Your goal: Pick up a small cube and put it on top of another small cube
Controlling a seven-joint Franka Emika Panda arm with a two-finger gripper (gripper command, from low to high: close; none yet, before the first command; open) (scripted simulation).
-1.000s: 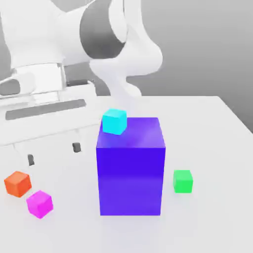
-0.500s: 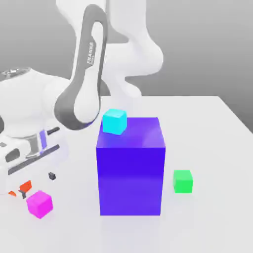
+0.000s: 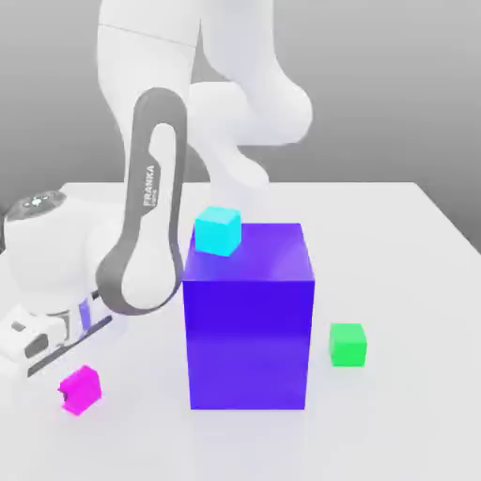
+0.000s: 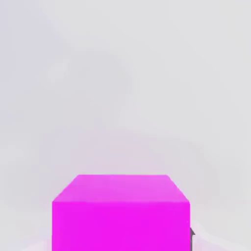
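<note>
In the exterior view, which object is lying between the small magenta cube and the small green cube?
The big purple-blue block stands between them, as the exterior view shows.

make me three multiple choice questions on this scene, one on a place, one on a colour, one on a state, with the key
1. Where is the cyan cube?
a) on the table
b) on top of the big block
c) on the green cube

2. What colour is the small cube to the exterior view's right of the big block?
a) green
b) yellow
c) black

3. What is the end effector doing?
a) standing open over the big block
b) gripping the cyan cube
c) closed on the magenta cube

Key:
1 b, it sits on the block's upper face
2 a, its visible faces are bright green
3 c, the magenta cube sits between its fingers
</note>
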